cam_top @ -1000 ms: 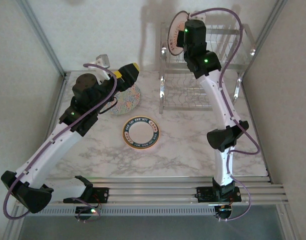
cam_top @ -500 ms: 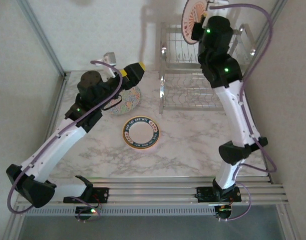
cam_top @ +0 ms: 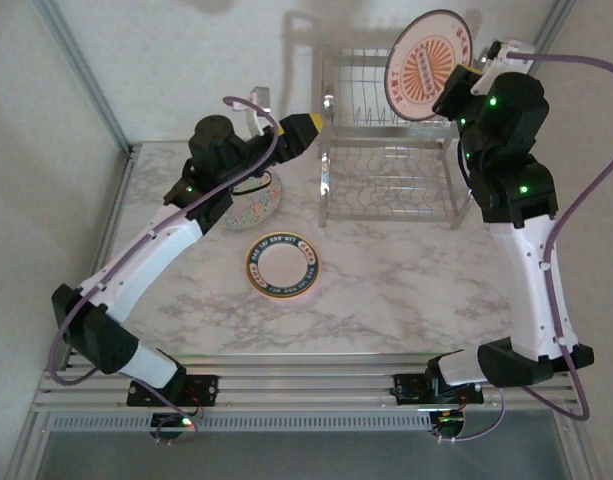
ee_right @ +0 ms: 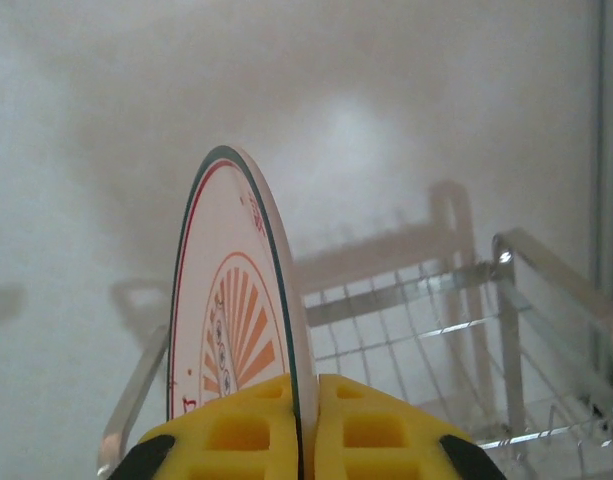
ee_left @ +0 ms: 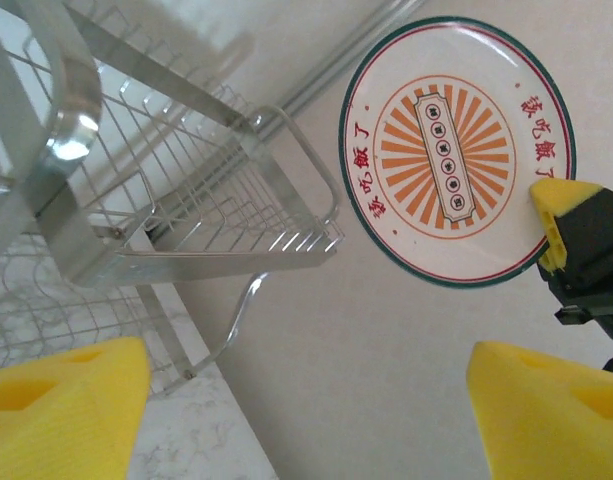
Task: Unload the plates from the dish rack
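1. Marble-patterned table carries the rack and two plates lying flat.
2. Chrome rack stands at the table's far right, close to the back wall.
3. Sunburst plate is held on edge in the air above the rack, clear of its wires, with its printed face turned toward the left arm.
4. Floral plate lies flat on the table left of the rack, partly under the left arm.
5. Ringed plate lies flat near the table's middle, just beside the floral plate on the near side.
6. Right pincer is clamped tight on the sunburst plate's rim, with a yellow pad on each face.
7. Left pincer hovers just left of the rack, its pads wide apart and holding nothing.
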Robot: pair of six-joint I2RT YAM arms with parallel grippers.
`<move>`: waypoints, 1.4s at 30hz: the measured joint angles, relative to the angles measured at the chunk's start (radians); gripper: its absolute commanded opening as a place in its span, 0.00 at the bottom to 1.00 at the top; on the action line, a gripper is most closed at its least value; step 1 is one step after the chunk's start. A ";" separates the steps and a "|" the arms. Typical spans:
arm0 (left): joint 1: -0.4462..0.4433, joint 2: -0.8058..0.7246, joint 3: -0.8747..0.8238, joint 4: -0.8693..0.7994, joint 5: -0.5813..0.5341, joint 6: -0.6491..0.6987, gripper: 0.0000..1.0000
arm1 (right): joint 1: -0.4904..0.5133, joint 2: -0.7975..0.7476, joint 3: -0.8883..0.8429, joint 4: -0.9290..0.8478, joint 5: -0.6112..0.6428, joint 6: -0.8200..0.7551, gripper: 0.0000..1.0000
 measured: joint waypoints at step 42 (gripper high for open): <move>-0.016 0.171 0.161 0.005 0.126 -0.210 0.00 | -0.103 -0.009 -0.220 0.062 -0.634 0.416 0.00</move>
